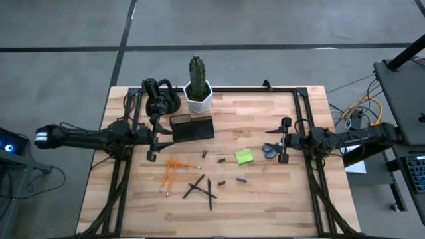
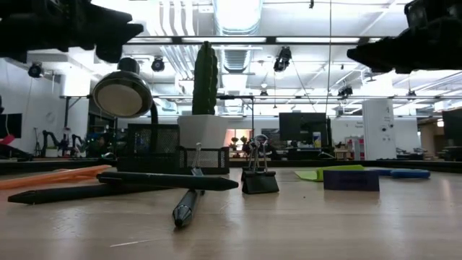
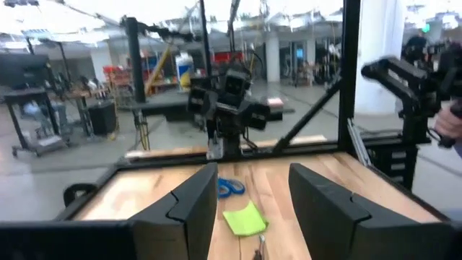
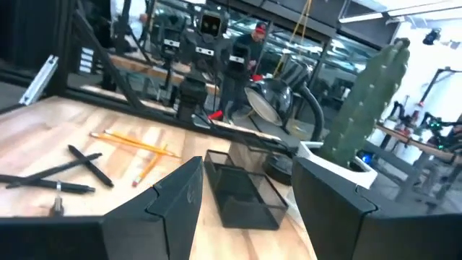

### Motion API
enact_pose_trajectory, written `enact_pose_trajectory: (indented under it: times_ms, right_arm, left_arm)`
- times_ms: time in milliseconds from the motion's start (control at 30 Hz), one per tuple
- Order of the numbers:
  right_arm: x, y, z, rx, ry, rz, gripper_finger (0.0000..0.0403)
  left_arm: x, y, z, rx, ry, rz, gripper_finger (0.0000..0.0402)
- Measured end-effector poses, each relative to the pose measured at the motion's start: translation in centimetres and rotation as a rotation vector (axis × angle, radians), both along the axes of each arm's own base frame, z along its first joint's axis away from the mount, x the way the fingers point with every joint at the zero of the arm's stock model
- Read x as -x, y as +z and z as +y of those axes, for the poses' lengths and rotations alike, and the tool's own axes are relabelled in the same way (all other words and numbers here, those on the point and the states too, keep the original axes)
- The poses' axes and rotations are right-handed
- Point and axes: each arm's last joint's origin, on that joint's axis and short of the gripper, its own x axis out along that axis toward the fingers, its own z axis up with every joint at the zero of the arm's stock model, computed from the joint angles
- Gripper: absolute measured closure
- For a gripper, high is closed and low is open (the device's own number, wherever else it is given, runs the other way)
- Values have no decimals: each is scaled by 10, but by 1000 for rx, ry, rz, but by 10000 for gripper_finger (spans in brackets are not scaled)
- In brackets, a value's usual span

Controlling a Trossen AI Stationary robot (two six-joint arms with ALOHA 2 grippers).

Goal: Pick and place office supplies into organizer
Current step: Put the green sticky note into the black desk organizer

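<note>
The dark organizer [image 1: 192,127] stands on the table in front of the white cactus pot [image 1: 198,97]. The supplies lie loose on the wood: orange pencils [image 1: 170,171], black pens [image 1: 202,188], a lime-green sticky pad [image 1: 244,157], blue-handled scissors [image 1: 271,151] and small dark bits [image 1: 222,182]. My left gripper [image 1: 153,138] hovers open just left of the organizer, above the table. My right gripper [image 1: 285,140] hovers open right of the scissors. In the right wrist view the organizer [image 4: 242,191] shows between the open fingers, farther off.
A black looped gadget [image 1: 161,99] sits left of the cactus pot. Black frame rails [image 1: 302,106] run along the table's far, left and right sides. In the low view, binder clips [image 2: 260,178] and a purple block [image 2: 351,179] stand among the pens [image 2: 166,180].
</note>
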Motion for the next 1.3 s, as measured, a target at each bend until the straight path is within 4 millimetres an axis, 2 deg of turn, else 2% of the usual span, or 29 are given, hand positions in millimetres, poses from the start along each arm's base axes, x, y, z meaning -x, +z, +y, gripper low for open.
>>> enact_pose_trajectory:
  times_ms: [167, 267, 500, 833, 1067, 1300]
  right_arm:
    - [-12, 11, 1, 36, 3, 65, 204]
    - [-23, 19, 5, 71, 21, 175, 204]
    - [-53, 35, 13, 165, 62, 380, 204]
    - [-97, 24, 22, 93, 55, 806, 204]
    - [-125, 11, 39, 79, 69, 1004, 204]
    - [-140, -10, 47, 37, 30, 1160, 204]
  left_arm:
    - [-8, 12, -1, 2, 9, 14, 244]
    - [-10, 18, -1, 5, 8, 1, 244]
    - [-5, 20, -1, 11, 8, -26, 244]
    - [-5, 11, -1, 15, 7, 1, 244]
    - [-11, 3, -1, 16, 7, 55, 244]
    - [-15, -1, -1, 16, 7, 87, 244]
